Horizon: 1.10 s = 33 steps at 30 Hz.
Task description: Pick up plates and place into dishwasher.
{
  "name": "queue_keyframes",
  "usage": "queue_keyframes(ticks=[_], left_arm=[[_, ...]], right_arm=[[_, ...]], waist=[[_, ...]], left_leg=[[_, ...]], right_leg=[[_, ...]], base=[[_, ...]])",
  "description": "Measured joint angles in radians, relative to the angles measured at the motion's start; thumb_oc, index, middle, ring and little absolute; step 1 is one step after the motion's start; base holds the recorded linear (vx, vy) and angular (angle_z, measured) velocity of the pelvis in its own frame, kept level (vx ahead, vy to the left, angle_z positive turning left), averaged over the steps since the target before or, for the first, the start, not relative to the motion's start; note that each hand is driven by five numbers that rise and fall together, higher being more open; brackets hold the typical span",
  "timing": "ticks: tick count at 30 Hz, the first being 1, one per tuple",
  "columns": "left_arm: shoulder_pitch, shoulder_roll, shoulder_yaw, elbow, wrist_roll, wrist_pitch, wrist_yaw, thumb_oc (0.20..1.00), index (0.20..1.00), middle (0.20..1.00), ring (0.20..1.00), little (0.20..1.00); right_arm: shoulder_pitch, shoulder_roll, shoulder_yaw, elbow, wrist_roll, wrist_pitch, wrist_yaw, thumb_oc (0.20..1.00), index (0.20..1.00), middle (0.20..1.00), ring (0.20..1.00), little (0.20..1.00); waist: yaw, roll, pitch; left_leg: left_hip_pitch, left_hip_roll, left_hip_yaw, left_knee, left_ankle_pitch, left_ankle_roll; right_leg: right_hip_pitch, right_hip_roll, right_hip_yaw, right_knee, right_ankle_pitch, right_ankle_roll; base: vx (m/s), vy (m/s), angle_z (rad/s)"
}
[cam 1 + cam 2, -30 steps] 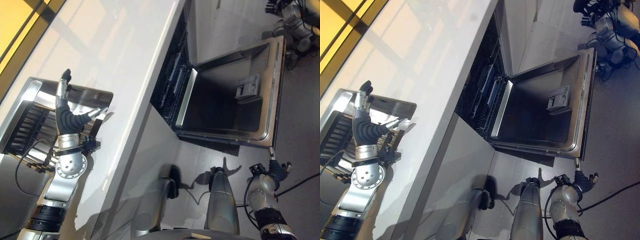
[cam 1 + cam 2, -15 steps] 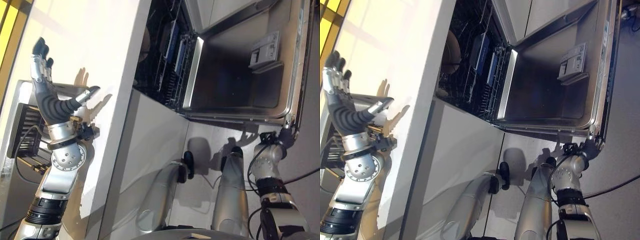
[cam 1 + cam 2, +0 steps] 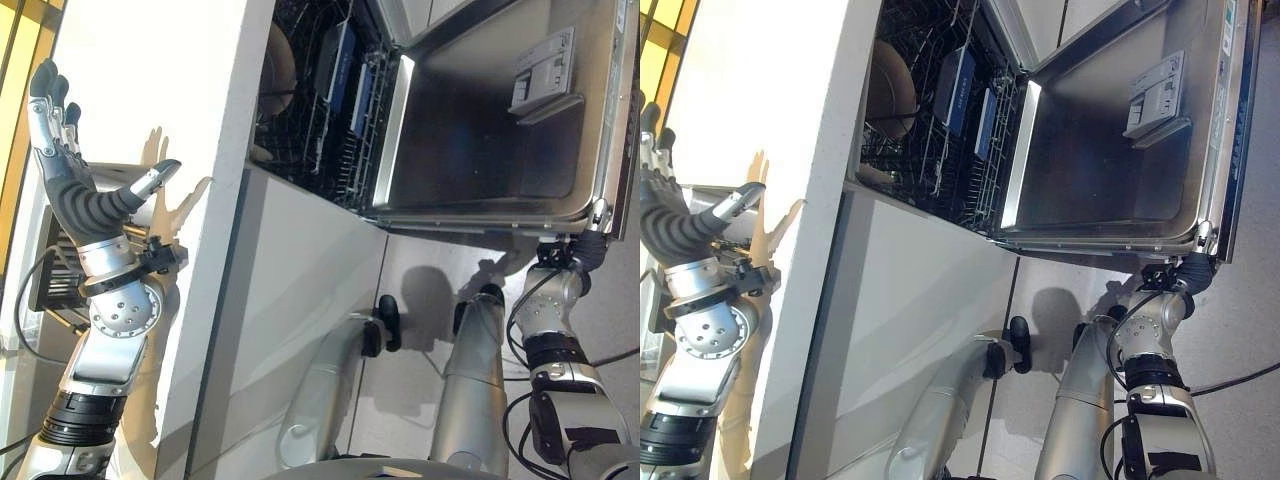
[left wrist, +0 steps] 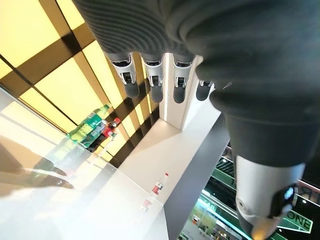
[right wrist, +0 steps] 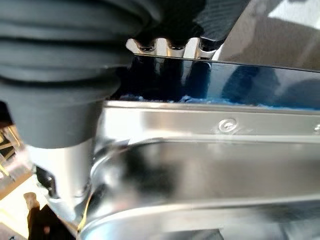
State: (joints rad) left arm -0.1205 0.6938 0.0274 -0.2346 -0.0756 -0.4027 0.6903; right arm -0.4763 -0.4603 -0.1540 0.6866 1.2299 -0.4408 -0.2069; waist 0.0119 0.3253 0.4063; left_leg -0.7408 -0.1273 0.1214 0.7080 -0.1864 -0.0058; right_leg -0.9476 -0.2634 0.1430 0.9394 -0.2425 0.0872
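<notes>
The right hand [image 3: 1193, 272] rests against the outer edge of the lowered dishwasher door [image 3: 1110, 160], fingers spread at its rim. The left hand [image 3: 85, 195] is raised over the counter [image 3: 160, 80], fingers straight and empty. Farther in, well apart from both hands, a plate [image 3: 890, 92] stands in the dishwasher rack [image 3: 940, 130].

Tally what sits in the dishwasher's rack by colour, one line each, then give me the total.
Brown round dish: 1
Total: 1 in the rack. A pale shape at the rack's near edge is too unclear to count.
</notes>
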Motion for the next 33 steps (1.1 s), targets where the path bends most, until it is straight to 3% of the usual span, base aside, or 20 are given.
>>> queue_keyframes(ticks=[5, 8, 19, 28, 33], left_arm=[[-0.006, 0.013, 0.02, -0.003, -0.02, -0.002, -0.004, 1.0, 1.0, 1.0, 1.0, 1.0], [-0.008, 0.014, 0.033, -0.001, -0.021, -0.002, -0.01, 1.0, 1.0, 1.0, 1.0, 1.0], [-0.006, -0.002, 0.02, 0.015, -0.028, -0.001, -0.051, 1.0, 1.0, 1.0, 1.0, 1.0], [-0.006, -0.029, -0.008, 0.038, -0.065, 0.014, -0.106, 1.0, 1.0, 1.0, 1.0, 1.0], [0.024, -0.045, -0.007, 0.057, -0.078, 0.023, -0.122, 1.0, 1.0, 1.0, 1.0, 1.0]], right_arm=[[0.001, -0.055, 0.014, 0.02, 0.008, 0.125, 0.161, 1.0, 1.0, 1.0, 1.0, 1.0], [0.002, -0.087, 0.055, 0.02, 0.008, 0.16, 0.203, 1.0, 1.0, 1.0, 1.0, 1.0], [0.092, -0.126, 0.09, -0.042, -0.073, 0.218, 0.21, 1.0, 1.0, 1.0, 1.0, 1.0], [0.187, -0.14, 0.104, -0.095, -0.146, 0.27, 0.21, 1.0, 1.0, 1.0, 1.0, 1.0], [0.205, -0.144, 0.156, -0.117, -0.19, 0.276, 0.213, 1.0, 1.0, 1.0, 1.0, 1.0]], waist=[[-0.002, 0.001, -0.001], [-0.001, 0.0, 0.0], [-0.002, -0.01, 0.007], [-0.003, -0.018, 0.013], [0.002, -0.041, 0.031]], left_leg=[[-0.039, 0.002, -0.006, 0.014, 0.001, 0.001], [-0.052, 0.003, -0.015, 0.013, 0.001, 0.001], [-0.008, 0.001, -0.024, 0.006, 0.001, -0.001], [0.058, -0.001, -0.075, -0.008, 0.001, -0.015], [0.109, 0.0, -0.108, -0.037, 0.008, -0.012]], right_leg=[[-0.033, 0.004, 0.001, 0.003, 0.003, -0.003], [-0.044, 0.015, 0.001, -0.003, 0.004, -0.005], [0.003, 0.015, -0.01, -0.005, 0.007, -0.01], [0.108, -0.004, -0.078, -0.039, 0.004, -0.016], [0.18, -0.016, -0.129, -0.073, 0.0, -0.021]], base=[[-0.02, -0.035, -0.09], [0.0, 0.008, -0.09], [0.03, 0.057, 0.01], [0.05, 0.044, 0.11], [0.03, 0.028, 0.15]])
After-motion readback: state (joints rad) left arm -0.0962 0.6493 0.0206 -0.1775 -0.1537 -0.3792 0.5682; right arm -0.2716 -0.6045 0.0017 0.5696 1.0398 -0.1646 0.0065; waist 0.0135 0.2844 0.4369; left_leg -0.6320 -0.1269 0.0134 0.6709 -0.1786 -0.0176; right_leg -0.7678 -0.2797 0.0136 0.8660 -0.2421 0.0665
